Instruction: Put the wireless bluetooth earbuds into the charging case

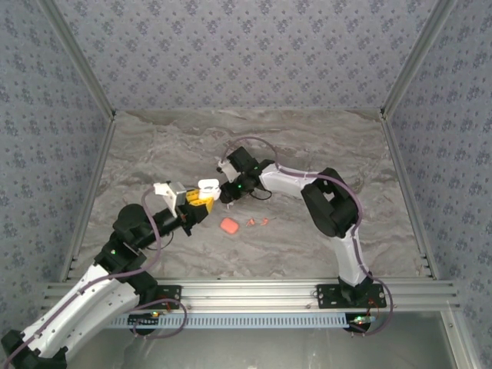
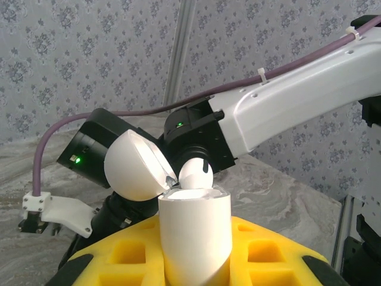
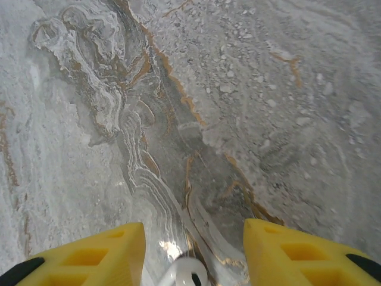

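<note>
My left gripper (image 2: 194,256) is shut on the white charging case (image 2: 193,220), which stands upright between its yellow fingers (image 2: 271,247) with the lid (image 2: 132,167) swung open to the left. A white earbud (image 2: 195,174) rests head-up in the case's mouth. In the top view the case (image 1: 206,186) is held above the table by the left gripper (image 1: 197,202), with my right gripper (image 1: 229,192) just right of it. The right gripper (image 3: 193,231) is open, and the white earbud (image 3: 187,275) shows low between its fingers. Two salmon-red earbuds (image 1: 257,222) lie on the table.
A salmon-red case (image 1: 229,225) lies on the marble table (image 1: 323,146) just left of the two red earbuds, below both grippers. The right arm's black wrist (image 2: 196,134) stands close behind the open white case. Patterned walls enclose the table.
</note>
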`<action>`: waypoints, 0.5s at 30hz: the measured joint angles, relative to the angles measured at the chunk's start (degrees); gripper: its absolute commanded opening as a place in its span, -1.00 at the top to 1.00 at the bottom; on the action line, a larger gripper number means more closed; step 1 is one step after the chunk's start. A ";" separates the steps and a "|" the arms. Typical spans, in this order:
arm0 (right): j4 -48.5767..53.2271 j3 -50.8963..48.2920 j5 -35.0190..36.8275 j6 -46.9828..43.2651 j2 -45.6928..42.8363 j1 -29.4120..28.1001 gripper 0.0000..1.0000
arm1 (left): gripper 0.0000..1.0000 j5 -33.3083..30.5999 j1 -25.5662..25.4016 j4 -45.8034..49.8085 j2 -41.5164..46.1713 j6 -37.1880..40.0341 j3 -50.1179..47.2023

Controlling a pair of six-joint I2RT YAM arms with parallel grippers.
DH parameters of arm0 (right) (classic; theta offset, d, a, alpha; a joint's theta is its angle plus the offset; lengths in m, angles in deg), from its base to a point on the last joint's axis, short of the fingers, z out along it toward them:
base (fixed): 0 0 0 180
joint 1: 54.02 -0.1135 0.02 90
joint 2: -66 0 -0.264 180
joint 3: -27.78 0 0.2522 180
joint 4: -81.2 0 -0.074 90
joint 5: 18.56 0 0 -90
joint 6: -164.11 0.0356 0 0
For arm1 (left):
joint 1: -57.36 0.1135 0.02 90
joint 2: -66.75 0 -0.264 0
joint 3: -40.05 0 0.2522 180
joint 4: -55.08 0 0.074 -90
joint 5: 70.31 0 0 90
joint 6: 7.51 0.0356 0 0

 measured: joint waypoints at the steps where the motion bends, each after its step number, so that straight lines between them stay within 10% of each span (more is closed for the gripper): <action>1: 0.07 0.31 -0.11 -0.17 0.39 -0.07 0.05 | 1.00 0.00 0.00 -0.02 0.00 0.00 -0.07; 15: 0.66 1.49 -1.03 -3.02 2.54 -0.57 0.14 | 1.00 -0.42 0.00 -0.04 0.00 0.00 -0.31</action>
